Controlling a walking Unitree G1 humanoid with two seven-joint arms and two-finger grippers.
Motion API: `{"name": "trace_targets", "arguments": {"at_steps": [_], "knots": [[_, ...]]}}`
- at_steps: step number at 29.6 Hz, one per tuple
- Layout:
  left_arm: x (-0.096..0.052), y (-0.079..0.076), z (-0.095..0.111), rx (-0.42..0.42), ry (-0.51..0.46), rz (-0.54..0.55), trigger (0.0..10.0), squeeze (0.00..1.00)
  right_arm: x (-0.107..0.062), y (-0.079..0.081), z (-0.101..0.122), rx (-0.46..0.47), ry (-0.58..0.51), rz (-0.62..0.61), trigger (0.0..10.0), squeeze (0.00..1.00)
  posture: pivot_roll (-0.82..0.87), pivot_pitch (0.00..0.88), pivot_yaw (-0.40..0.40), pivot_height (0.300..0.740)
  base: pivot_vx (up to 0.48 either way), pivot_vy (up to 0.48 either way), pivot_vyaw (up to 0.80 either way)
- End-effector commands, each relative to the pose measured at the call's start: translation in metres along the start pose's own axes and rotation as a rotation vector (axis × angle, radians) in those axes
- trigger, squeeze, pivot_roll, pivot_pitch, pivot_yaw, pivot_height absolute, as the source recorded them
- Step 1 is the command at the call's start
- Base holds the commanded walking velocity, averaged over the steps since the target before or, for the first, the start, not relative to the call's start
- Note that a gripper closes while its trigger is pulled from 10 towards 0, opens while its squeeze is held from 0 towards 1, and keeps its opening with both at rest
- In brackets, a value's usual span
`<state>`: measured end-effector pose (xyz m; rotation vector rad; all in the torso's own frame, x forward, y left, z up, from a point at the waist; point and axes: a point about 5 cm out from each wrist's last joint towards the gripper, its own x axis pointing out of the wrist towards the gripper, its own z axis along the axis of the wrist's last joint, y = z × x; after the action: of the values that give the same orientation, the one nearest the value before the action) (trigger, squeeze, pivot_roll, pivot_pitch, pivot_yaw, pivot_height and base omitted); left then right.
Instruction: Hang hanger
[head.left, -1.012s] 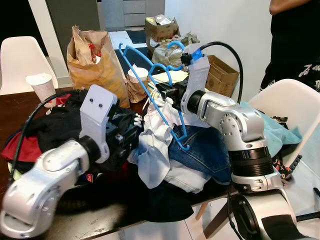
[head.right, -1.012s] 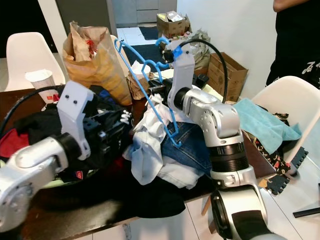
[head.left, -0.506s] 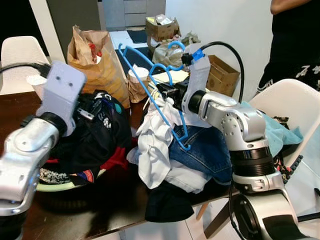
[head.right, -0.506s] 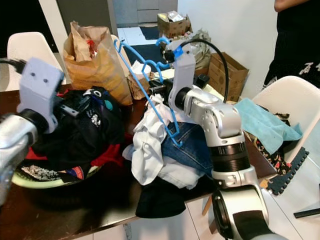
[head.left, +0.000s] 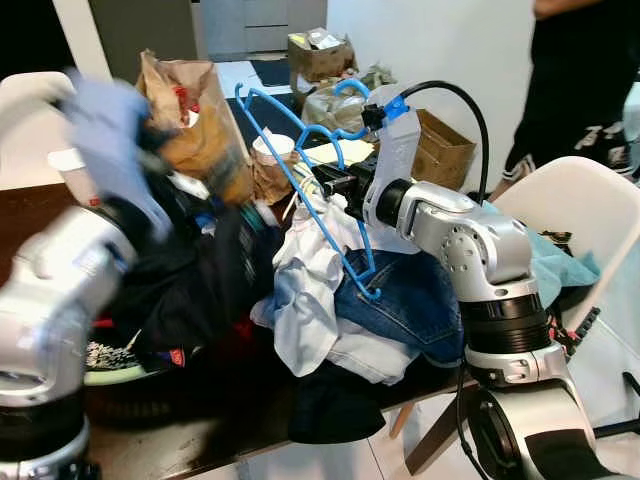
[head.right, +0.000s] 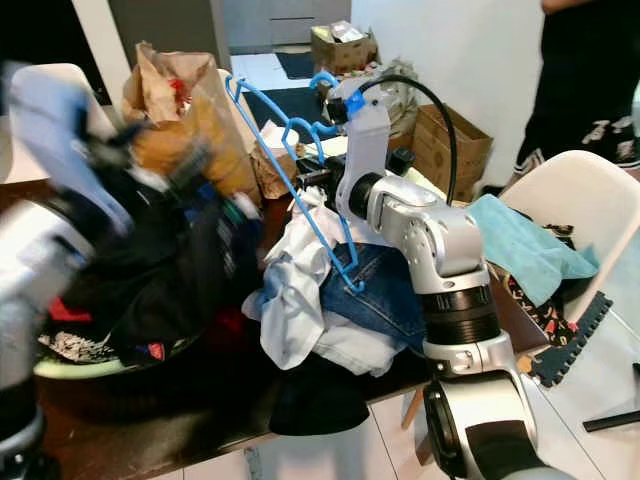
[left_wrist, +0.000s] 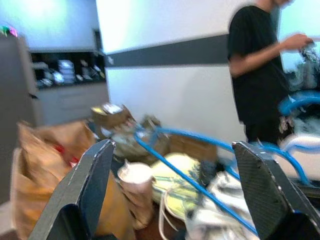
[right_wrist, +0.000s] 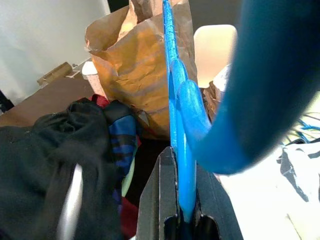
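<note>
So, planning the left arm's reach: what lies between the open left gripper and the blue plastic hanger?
In the left wrist view, only air separates the left gripper from the blue plastic hanger.

Ahead of me: dark wooden table (head.left: 30, 215), white chairs (head.left: 575, 190) at both ends, white wall (head.left: 450, 45) on the right, pale tiled floor (head.right: 600, 385), cardboard boxes (head.left: 440, 150) far right.

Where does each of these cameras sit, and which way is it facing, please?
Left eye view: on the head, looking forward and down at the clothes pile; both silver arms show.
Right eye view: its stereo twin, same scene.
Left wrist view: on the left wrist, looking between the open left gripper toward a person.
Right wrist view: on the right wrist, along the right gripper clamping the blue hanger.
Shared: hanger and brown paper bag.
</note>
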<state>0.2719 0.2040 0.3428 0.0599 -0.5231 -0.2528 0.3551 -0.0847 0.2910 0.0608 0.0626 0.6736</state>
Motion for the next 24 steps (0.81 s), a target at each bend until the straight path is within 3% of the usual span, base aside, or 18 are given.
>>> {"name": "trace_targets", "arguments": {"at_steps": [1, 2, 4, 5, 6, 7, 9, 13, 15, 20, 22, 24], "knots": [[-0.001, 0.008, -0.002, 0.046, 0.031, 0.029, 10.0, 0.00, -0.001, 0.001, 0.004, -0.010, -0.011, 0.001, 10.0, 0.00, -0.02, 0.060, -0.028, 0.736, 0.000, 0.000, 0.00], [-0.001, 0.008, -0.002, 0.046, 0.031, 0.029, 10.0, 0.00, -0.001, 0.001, 0.004, -0.010, -0.011, 0.001, 10.0, 0.00, -0.02, 0.060, -0.028, 0.736, 0.000, 0.000, 0.00], [-0.002, 0.019, -0.016, 0.211, 0.125, 0.084, 10.0, 0.00, 0.000, 0.002, 0.005, -0.011, -0.011, 0.002, 10.0, 0.00, -0.02, 0.057, -0.028, 0.736, 0.000, 0.000, 0.00], [-0.002, 0.019, -0.016, 0.211, 0.125, 0.084, 10.0, 0.00, 0.000, 0.002, 0.005, -0.011, -0.011, 0.002, 10.0, 0.00, -0.02, 0.057, -0.028, 0.736, 0.000, 0.000, 0.00], [-0.007, 0.028, -0.036, 0.262, 0.202, 0.130, 10.0, 0.00, 0.000, 0.002, 0.005, -0.011, -0.013, 0.003, 10.0, 0.00, -0.03, 0.056, -0.028, 0.736, 0.000, 0.000, 0.00], [-0.007, 0.028, -0.036, 0.262, 0.202, 0.130, 10.0, 0.00, 0.000, 0.002, 0.005, -0.011, -0.013, 0.003, 10.0, 0.00, -0.03, 0.056, -0.028, 0.736, 0.000, 0.000, 0.00], [-0.015, 0.038, -0.063, 0.323, 0.294, 0.169, 10.0, 0.00, 0.000, 0.002, 0.006, -0.011, -0.014, 0.005, 10.0, 0.00, -0.03, 0.053, -0.031, 0.736, 0.000, 0.000, 0.00], [-0.018, 0.036, -0.087, 0.311, 0.355, 0.137, 10.0, 0.00, 0.000, 0.002, 0.006, -0.012, -0.014, 0.004, 10.0, 0.00, -0.03, 0.052, -0.031, 0.736, 0.000, 0.000, 0.00], [-0.016, 0.026, -0.103, 0.287, 0.385, 0.050, 10.0, 0.00, -0.001, 0.001, 0.007, -0.014, -0.014, 0.003, 10.0, 0.00, -0.04, 0.051, -0.031, 0.736, 0.000, 0.000, 0.00], [-0.009, 0.010, -0.118, 0.232, 0.398, -0.065, 10.0, 0.00, -0.002, 0.001, 0.008, -0.016, -0.016, 0.001, 10.0, 0.00, -0.05, 0.050, -0.027, 0.736, 0.000, 0.000, 0.00], [-0.003, -0.003, -0.122, 0.217, 0.381, -0.143, 10.0, 0.00, -0.003, 0.001, 0.008, -0.017, -0.016, -0.003, 10.0, 0.00, -0.06, 0.049, -0.024, 0.736, 0.000, 0.000, 0.00], [-0.002, -0.005, -0.122, 0.218, 0.374, -0.156, 10.0, 0.00, -0.003, 0.002, 0.008, -0.018, -0.017, -0.003, 10.0, 0.00, -0.06, 0.049, -0.024, 0.736, 0.000, 0.000, 0.00]]}}
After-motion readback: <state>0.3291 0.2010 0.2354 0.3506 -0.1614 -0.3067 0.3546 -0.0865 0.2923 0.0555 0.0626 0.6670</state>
